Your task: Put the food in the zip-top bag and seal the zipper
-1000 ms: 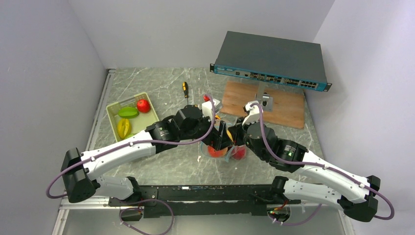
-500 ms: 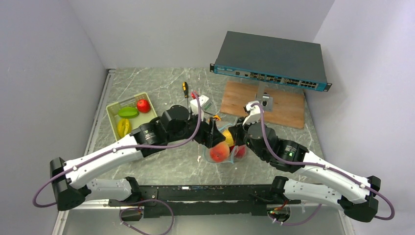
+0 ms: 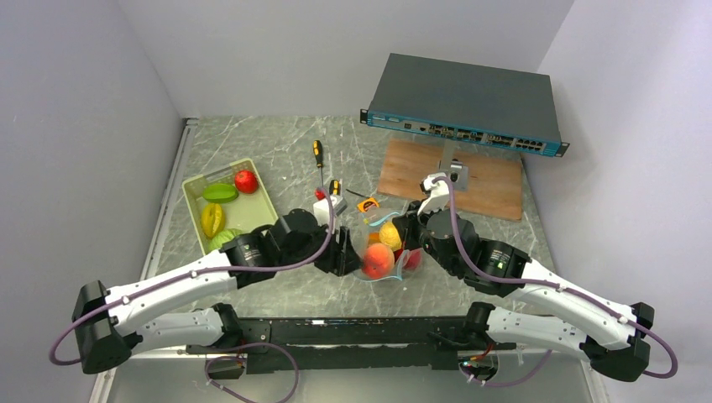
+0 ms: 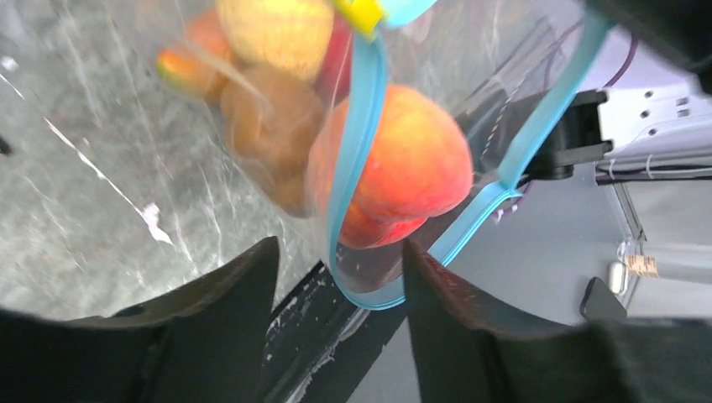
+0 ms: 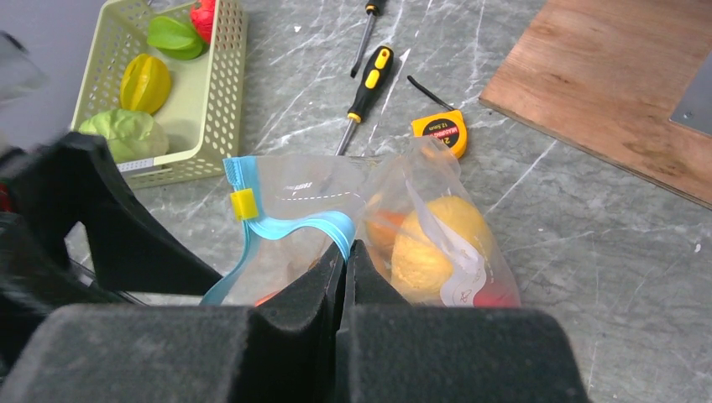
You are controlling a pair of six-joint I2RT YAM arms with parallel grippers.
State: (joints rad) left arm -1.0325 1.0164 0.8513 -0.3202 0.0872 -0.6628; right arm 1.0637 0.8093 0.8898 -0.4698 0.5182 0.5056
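The clear zip-top bag stands at the table's middle with food in it: a peach, a yellow fruit and others behind the plastic. Its teal zipper gapes open, a yellow slider at one end. My right gripper is shut on the zipper strip at the bag's right side. My left gripper is open at the bag's left, and the near loop of the zipper hangs between its jaws, unclamped. More food lies in the green tray: a red fruit, a green one and a yellow one.
Two screwdrivers and a yellow tape measure lie just behind the bag. A wooden board and a network switch sit at the back right. White walls close in the left, back and right sides.
My left gripper has drawn back to the left from over the bag's mouth, and its jaws have narrowed. The peach now shows inside the bag. The right arm has not moved.
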